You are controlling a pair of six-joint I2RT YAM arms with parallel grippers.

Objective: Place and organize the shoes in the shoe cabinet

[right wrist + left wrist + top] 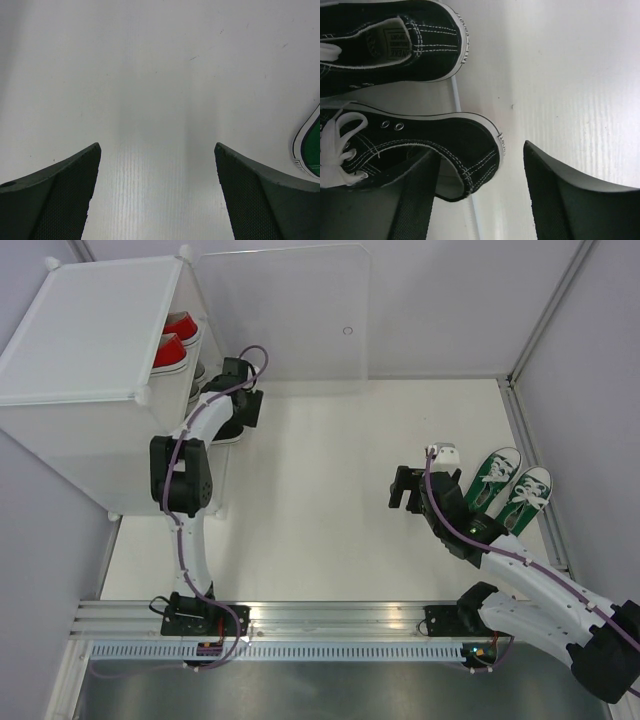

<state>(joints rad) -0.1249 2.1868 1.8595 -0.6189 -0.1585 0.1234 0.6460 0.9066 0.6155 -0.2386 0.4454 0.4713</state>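
While the left tool [477, 150], jaws apart, straddles a black shoe [445, 137], the right tool [157, 147] gapes empty.

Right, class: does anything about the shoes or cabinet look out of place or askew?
Two things. The green canvas sneakers lie out on the white table, not in the translucent white plastic cabinet. At its opening, one black canvas sneaker juts its heel out farther than its partner.

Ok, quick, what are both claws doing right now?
Left claw: open, one finger inside the black canvas sneaker at its heel.
Right claw: open, holding nothing.
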